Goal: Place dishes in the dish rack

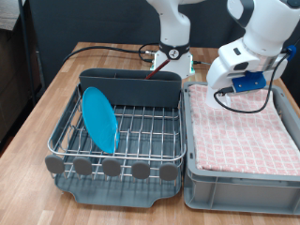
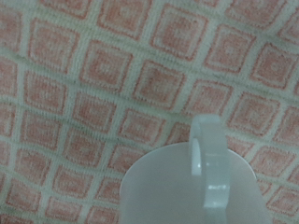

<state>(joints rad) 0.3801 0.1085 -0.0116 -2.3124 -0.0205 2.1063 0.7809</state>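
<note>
The round light-blue plate (image 1: 99, 119) stands on edge in the dish rack (image 1: 117, 150), in the wire grid near the rack's left side in the exterior view. My gripper (image 1: 225, 92) hangs low over the far end of the grey bin lined with pink checked cloth (image 1: 242, 141). In the wrist view the small white plastic cup (image 2: 201, 191) fills the lower part of the picture, its handle (image 2: 207, 154) towards the camera, with the pink cloth (image 2: 103, 84) behind it. My fingers do not show there. The wooden spoon stands in the grey utensil box, its handle sticking up.
The tall grey utensil box (image 1: 127, 86) runs along the rack's far side and round grey tabs (image 1: 112, 168) line its near edge. Black cables (image 1: 112, 49) lie on the wooden table behind the rack. The robot base (image 1: 173, 58) stands at the back.
</note>
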